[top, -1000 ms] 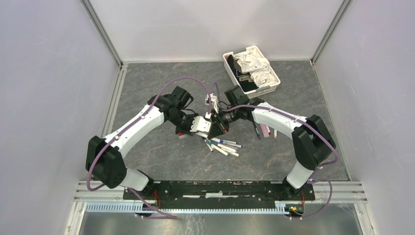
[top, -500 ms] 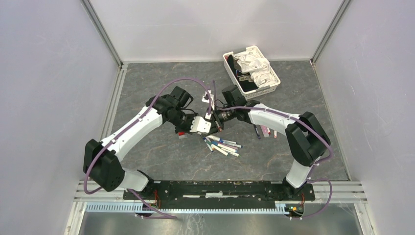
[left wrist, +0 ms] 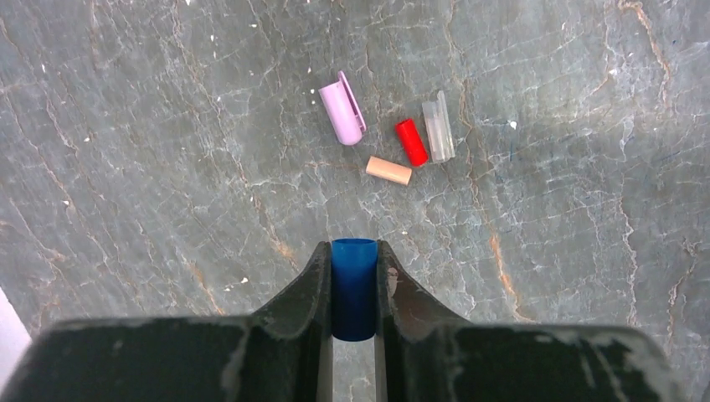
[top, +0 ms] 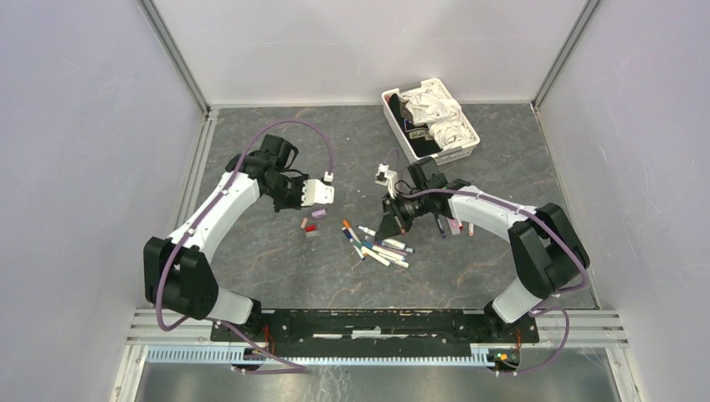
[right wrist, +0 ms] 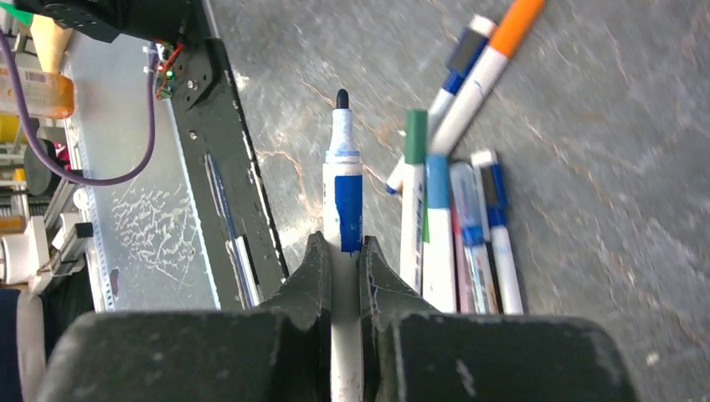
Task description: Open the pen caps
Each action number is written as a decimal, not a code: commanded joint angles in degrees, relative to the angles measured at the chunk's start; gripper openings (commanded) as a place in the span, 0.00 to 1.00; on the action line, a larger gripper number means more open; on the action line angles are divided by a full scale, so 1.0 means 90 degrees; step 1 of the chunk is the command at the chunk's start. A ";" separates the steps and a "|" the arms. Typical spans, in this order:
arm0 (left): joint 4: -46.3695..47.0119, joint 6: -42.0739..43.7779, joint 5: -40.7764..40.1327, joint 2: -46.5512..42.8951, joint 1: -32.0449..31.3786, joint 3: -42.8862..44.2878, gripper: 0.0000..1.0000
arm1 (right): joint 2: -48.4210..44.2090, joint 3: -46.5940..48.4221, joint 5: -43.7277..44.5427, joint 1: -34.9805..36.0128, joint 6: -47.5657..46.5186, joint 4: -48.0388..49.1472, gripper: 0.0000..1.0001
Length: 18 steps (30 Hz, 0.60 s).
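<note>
- left gripper (left wrist: 353, 255): fingers nearly closed, clamped on a blue cap (left wrist: 354, 289); the cap stands upright between the pads with its open end outward; it is held above the table (top: 251, 260), at left of centre in the top view
- loose caps: four lie close together on the table beyond the left gripper; a lilac cap (left wrist: 342, 113) with a clip, a red cap (left wrist: 411, 141), a clear cap (left wrist: 438, 126) just beside the red one, and a peach cap (left wrist: 389, 170) nearest the gripper; none touches the gripper
- pile of pens (top: 381, 245): several white-barrelled pens lie side by side at table centre, between the two grippers; an orange-capped pen (top: 347, 228) lies at the pile's left edge; caps in green, blue and orange are on these pens
- right gripper (right wrist: 341, 251): fingers closed tight on the barrel of a blue-banded pen (right wrist: 343, 184); its dark tip (right wrist: 342, 98) is bare, with no cap on it; the pen hangs just above the pile
- more pens (top: 452, 224): a few lie on the table beside the right forearm; details too small to tell
- white basket (top: 397, 123): at the far right of the table, holding white cloth
</note>
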 commanded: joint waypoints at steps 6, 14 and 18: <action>0.0990 -0.0500 0.0287 -0.0026 -0.0025 -0.0756 0.02 | -0.0673 -0.0015 0.1617 -0.0952 -0.0091 -0.0534 0.00; 0.2201 -0.1636 0.0341 0.0612 -0.0424 -0.1433 0.02 | -0.1485 -0.0705 0.4833 -0.1886 0.0603 0.0057 0.00; 0.2657 -0.2058 0.0185 0.0990 -0.0546 -0.1349 0.02 | -0.1532 -0.1007 0.5543 -0.2044 0.0661 0.0348 0.00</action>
